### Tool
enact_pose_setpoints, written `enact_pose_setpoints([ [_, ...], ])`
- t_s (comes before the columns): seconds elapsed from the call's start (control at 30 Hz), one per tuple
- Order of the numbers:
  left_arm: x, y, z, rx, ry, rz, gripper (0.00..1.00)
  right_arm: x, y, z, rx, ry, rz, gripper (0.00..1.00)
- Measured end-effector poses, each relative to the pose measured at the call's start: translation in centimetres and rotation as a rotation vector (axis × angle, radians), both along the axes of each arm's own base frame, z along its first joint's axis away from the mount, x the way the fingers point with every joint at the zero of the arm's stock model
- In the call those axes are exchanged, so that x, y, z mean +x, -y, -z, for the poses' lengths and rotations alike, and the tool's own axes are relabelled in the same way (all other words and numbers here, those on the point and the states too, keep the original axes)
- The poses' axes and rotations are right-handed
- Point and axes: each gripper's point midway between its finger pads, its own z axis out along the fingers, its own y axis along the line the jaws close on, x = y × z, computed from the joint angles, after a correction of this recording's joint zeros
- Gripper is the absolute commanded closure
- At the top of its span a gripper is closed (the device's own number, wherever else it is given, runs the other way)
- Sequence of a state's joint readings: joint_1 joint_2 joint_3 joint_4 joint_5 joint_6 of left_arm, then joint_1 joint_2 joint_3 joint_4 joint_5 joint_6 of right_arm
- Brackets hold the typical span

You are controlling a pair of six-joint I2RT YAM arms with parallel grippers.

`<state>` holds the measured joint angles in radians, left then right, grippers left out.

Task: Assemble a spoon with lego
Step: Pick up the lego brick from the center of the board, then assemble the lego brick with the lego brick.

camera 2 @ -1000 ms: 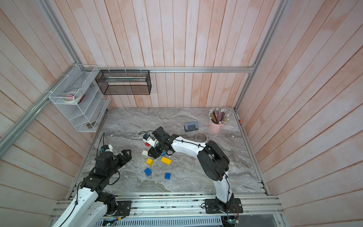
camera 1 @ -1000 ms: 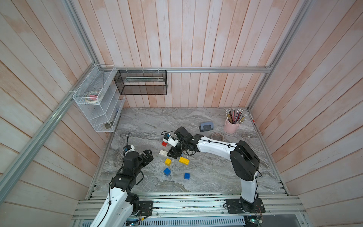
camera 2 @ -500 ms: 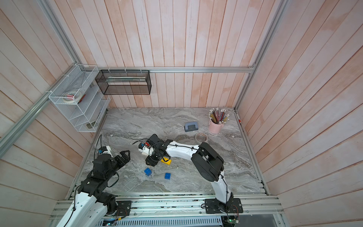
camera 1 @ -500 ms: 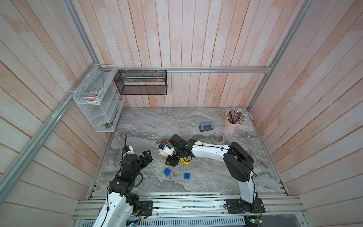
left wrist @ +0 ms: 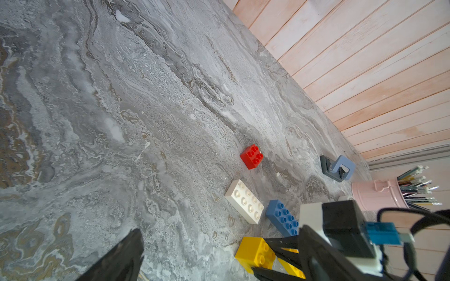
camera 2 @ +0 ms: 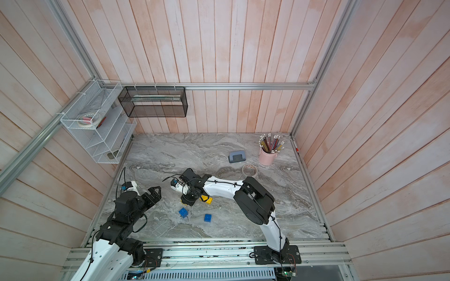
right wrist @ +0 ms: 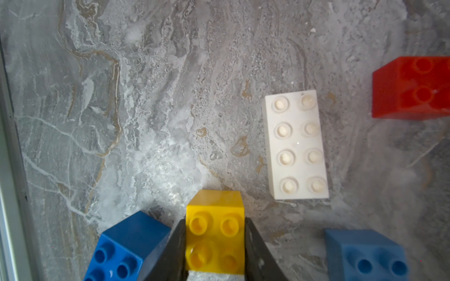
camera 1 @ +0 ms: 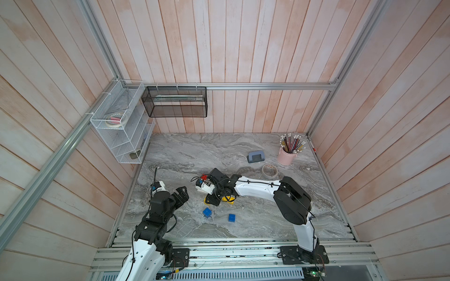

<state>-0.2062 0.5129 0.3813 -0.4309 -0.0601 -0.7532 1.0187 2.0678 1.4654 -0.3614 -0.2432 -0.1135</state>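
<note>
The lego lies as loose bricks on the marble table; no joined spoon is in view. My right gripper (right wrist: pixel 215 243) is shut on a small yellow square brick (right wrist: pixel 215 219), which still rests on the table. Beside it are a blue square brick (right wrist: pixel 126 245), a white long brick (right wrist: pixel 295 146), a red square brick (right wrist: pixel 414 87) and a blue long brick (right wrist: pixel 367 255). In a top view a yellow long brick (camera 1: pixel 230 200) shows under the right arm, and two blue squares (camera 1: pixel 207 212) (camera 1: pixel 231 217) lie nearer the front. My left gripper (camera 1: pixel 182 193) stands open and empty, left of the bricks.
A grey-blue hole punch (camera 1: pixel 255 157), a tape roll (camera 1: pixel 269 170) and a pink pencil cup (camera 1: pixel 288 155) stand at the back right. A white wire rack (camera 1: pixel 121 126) and a black mesh basket (camera 1: pixel 175 102) hang on the walls.
My right gripper has moved toward the front, come down over the small yellow brick and shut on it. The left arm has shifted only slightly.
</note>
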Motion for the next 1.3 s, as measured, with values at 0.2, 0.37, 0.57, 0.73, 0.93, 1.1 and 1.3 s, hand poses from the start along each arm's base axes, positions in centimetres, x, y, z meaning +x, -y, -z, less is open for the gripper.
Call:
enact_pose_setpoints([
  [0.2,0.0,0.0,0.0,0.001,0.0,0.0,0.0,-0.3,-0.1,-0.1,-0.011,0.018,0.006,1.0],
  [0.37,0.0,0.0,-0.2,-0.001,0.008,0.001,0.0,-0.6,1.5,-2.2,0.005,0.044,0.053,1.0],
  [0.57,-0.1,0.0,-0.6,0.0,0.033,0.005,0.0,-1.2,2.4,-6.7,0.102,0.029,0.145,1.0],
  [0.73,-0.1,0.0,-0.6,0.0,0.033,0.006,0.0,-2.2,1.8,-7.1,0.128,-0.043,0.25,1.0],
  [0.93,-0.2,0.0,-0.7,-0.002,0.037,0.008,0.0,-4.6,1.3,-6.5,0.099,-0.086,0.323,1.0],
  [1.1,-0.2,0.1,-0.8,0.0,0.04,0.013,0.0,-5.6,1.2,-6.1,0.075,-0.083,0.365,1.0],
  [1.3,-0.2,0.1,-1.0,-0.002,0.054,0.013,0.0,-5.9,1.2,-5.0,0.049,-0.068,0.392,1.0],
])
